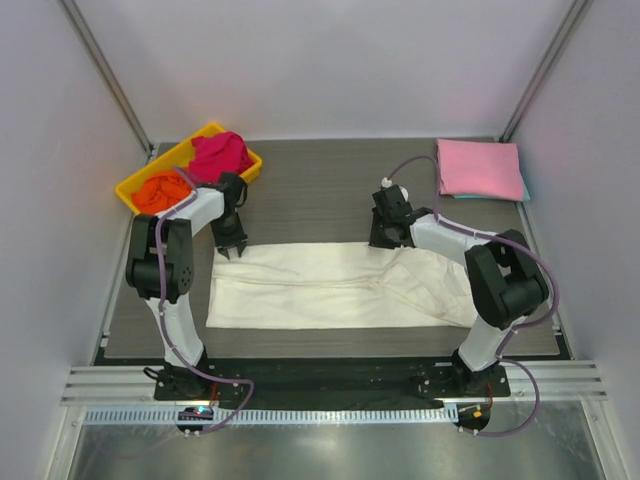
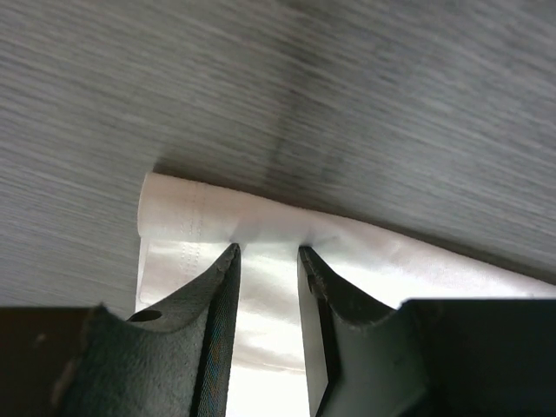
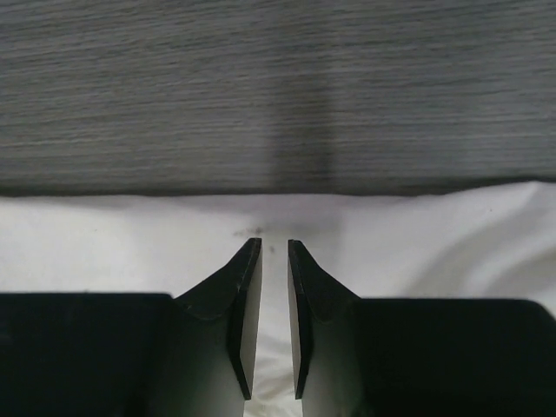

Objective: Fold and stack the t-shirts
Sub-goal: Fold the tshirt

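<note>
Top view: cream-white soft cloth t-shirt [image 1: 320,290] lies flat as long rectangle, centre toward 6 o'clock on grey wood-grain table [image 1: 310,190]; its 3 o'clock end is wrinkled. Left gripper [image 1: 232,250] and right gripper [image 1: 382,240] at its 12 o'clock edge. Folded pink t-shirt [image 1: 478,168] at 2 o'clock. Yellow plastic tray [image 1: 128,185] at 10 o'clock.

Left wrist: left gripper [image 2: 268,250] fingers parted, released, tips at stitched hem corner of shirt [image 2: 191,217].

Right wrist: right gripper [image 3: 274,245] fingers narrowly apart over smooth shirt [image 3: 113,248] edge; not grasping.

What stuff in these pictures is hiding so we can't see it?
Teal shirt, top view: the pink shirt on it hides all but an edge.
Cream shirt, top view: the right arm covers its right end.
Cream shirt, right wrist view: the right gripper's fingers hide part of it.
Tray floor, top view: orange shirt and magenta shirt cover it.
</note>
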{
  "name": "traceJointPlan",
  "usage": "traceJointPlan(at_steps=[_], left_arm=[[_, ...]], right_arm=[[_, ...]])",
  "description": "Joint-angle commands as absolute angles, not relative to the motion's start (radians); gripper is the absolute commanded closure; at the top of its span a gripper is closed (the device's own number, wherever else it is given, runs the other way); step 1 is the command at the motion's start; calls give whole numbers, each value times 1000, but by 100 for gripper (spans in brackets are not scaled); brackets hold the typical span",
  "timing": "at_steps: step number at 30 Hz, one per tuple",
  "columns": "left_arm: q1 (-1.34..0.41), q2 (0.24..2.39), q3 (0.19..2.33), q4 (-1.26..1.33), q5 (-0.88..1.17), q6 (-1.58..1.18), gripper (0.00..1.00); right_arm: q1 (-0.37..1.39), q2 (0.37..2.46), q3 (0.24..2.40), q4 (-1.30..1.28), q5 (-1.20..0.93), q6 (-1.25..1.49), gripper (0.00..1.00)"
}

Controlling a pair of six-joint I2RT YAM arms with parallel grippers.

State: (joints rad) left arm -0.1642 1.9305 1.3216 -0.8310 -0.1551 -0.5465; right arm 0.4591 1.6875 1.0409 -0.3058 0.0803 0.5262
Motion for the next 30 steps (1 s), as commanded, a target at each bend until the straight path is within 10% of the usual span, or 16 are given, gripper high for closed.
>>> traceJointPlan(at_steps=[1, 19, 30], left_arm=[[-164, 1985, 1345, -755, -204, -569, 65], [-138, 1961, 1606, -900, -252, -532, 62], [-235, 1606, 1337, -730, 279, -503, 60]], right_arm=[[457, 1730, 1106, -249, 179, 483, 76], [379, 1930, 1310, -270, 187, 394, 77], [373, 1645, 1226, -518, 54, 342, 69]])
